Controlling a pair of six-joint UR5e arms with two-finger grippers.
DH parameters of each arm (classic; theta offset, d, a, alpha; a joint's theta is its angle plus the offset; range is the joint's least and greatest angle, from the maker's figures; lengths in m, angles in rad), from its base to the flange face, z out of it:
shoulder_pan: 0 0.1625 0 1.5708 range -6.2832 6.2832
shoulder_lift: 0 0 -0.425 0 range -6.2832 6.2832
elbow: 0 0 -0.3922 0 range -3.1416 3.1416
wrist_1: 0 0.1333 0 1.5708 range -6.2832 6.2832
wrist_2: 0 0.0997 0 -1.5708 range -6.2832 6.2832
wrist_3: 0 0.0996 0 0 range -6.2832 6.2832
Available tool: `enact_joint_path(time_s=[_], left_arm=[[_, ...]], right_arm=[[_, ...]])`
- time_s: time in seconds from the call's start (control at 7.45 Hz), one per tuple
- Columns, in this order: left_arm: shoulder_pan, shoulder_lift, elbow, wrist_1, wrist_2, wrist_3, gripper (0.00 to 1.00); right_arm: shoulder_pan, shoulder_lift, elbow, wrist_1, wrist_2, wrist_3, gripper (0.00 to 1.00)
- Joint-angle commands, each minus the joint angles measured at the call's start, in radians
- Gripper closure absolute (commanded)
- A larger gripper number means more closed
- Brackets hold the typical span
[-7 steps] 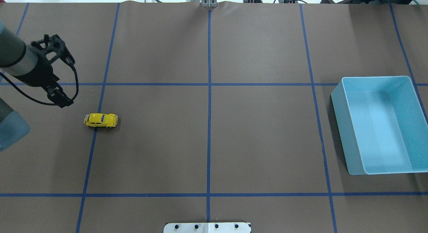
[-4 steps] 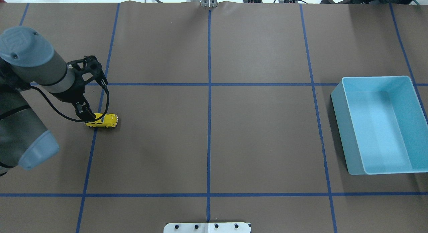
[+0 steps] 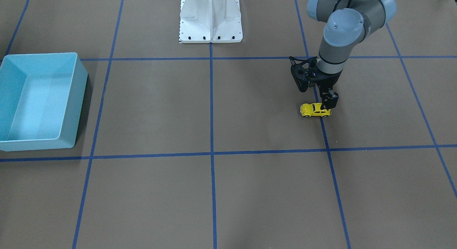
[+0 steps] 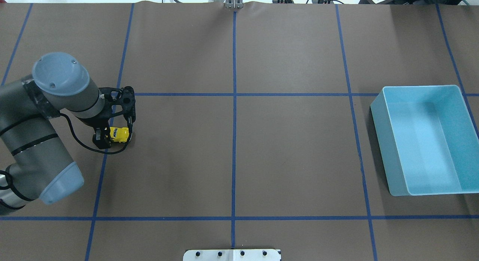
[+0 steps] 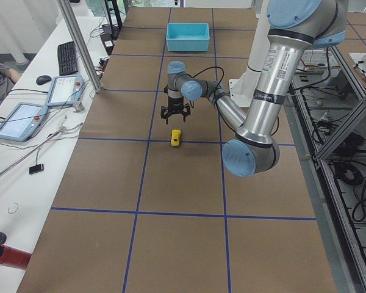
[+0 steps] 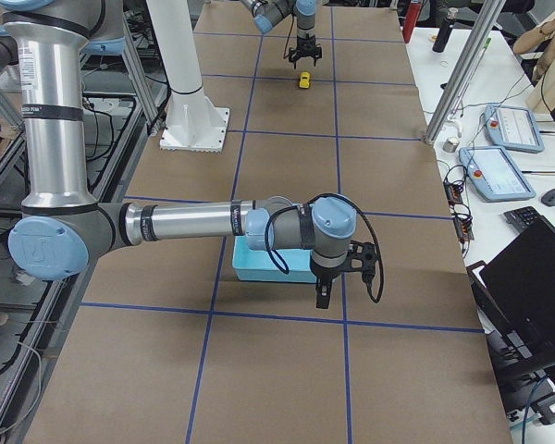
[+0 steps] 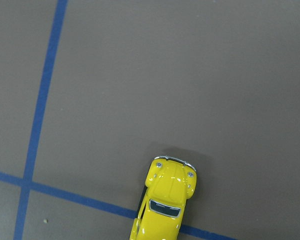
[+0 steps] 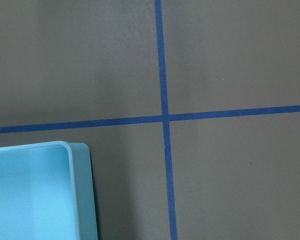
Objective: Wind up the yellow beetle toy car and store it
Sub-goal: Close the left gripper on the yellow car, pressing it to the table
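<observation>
The yellow toy car (image 4: 119,134) sits on a blue tape line at the overhead view's middle left. The left gripper (image 4: 101,138) hangs over its rear end. The right gripper (image 6: 322,296) hovers beside the blue bin (image 4: 378,118). Both grippers' jaws are wide apart.

The grey left arm (image 4: 56,88) with pale blue joint caps now reaches much farther in over the brown paper-covered table (image 4: 262,160). At first only its wrist showed at the overhead view's left edge. Now the elbow and a second blue cap are in view too. Its black two-finger left gripper (image 4: 106,137) was first well apart from the tiny, rounded yellow beetle toy car (image 4: 119,134), then just over its tail. Now it stands low over the car's rear half and hides it from above. The black bracket on the wrist has swung round to point across the table.
</observation>
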Motion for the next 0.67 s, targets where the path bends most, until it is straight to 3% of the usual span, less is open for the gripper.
enact_joint_path(time_s=[0.0, 0.54], left_arm=[[0.018, 0.000, 0.016, -0.002, 0.009, 0.037, 0.00], [0.017, -0.038, 0.100, -0.005, 0.003, 0.035, 0.00]], right_arm=[[0.000, -0.003, -0.001, 0.001, 0.000, 0.000, 0.00], [-0.001, 0.001, -0.004, 0.003, 0.000, 0.000, 0.00]])
